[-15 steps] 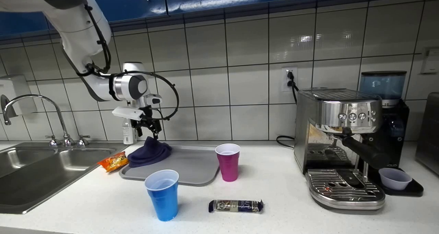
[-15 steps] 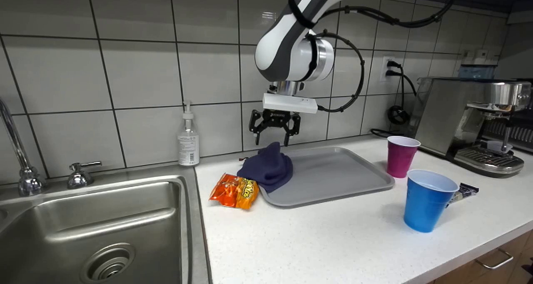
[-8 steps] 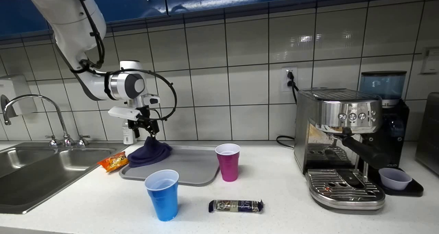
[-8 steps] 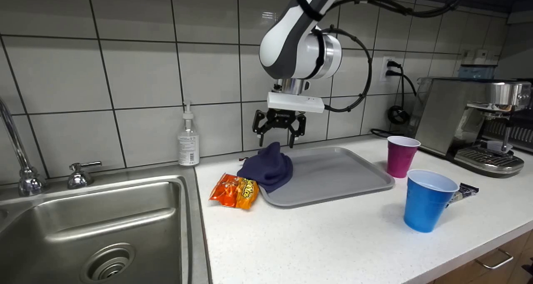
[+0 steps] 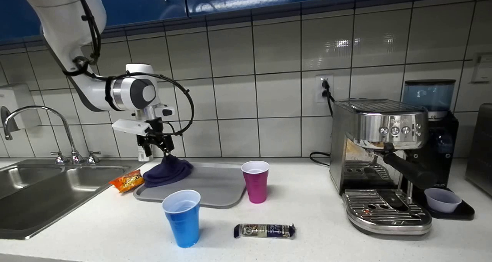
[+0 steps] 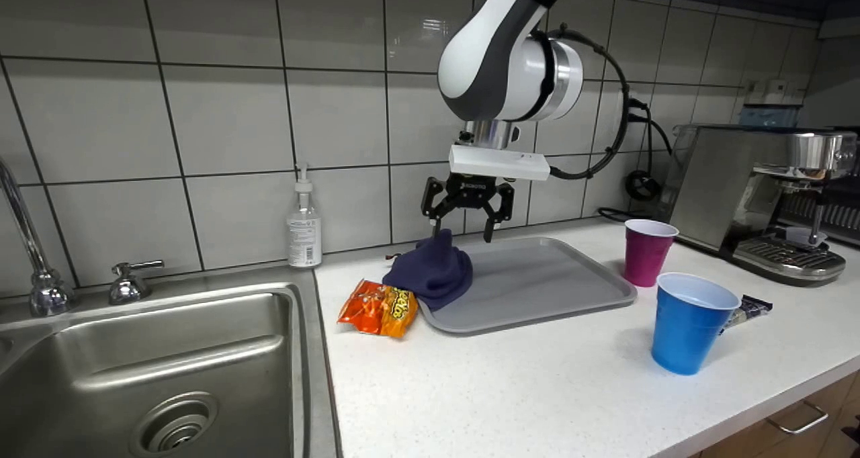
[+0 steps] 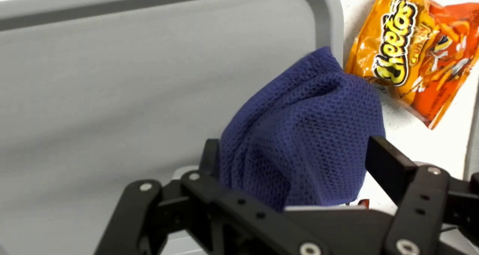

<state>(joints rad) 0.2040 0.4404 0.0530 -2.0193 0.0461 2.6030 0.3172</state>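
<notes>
While the gripper (image 6: 463, 231) is hanging, fingers apart, over the purple cloth (image 6: 433, 273) bunched across the nine o'clock end of the grey tray (image 6: 537, 270) in an exterior view, centring on the cloth's peak, clear of the snack bag (image 6: 379, 308) at eight o'clock, is seeming wise

One cloth (image 7: 314, 131), one tray (image 6: 534, 280), one snack bag (image 7: 415, 57), one wrapped bar (image 5: 265, 230), one bottle (image 6: 304, 233), two tall cups (image 5: 184, 223)

Looks like a kitchen, judging by the steel sink (image 6: 181, 327), chrome faucet (image 6: 31, 243), tiled wall (image 5: 276, 93), blue overhead cabinets (image 5: 269, 0), and espresso machine (image 5: 357, 158) beside a coffee grinder (image 5: 442, 141) on the counter (image 5: 307, 200).
</notes>
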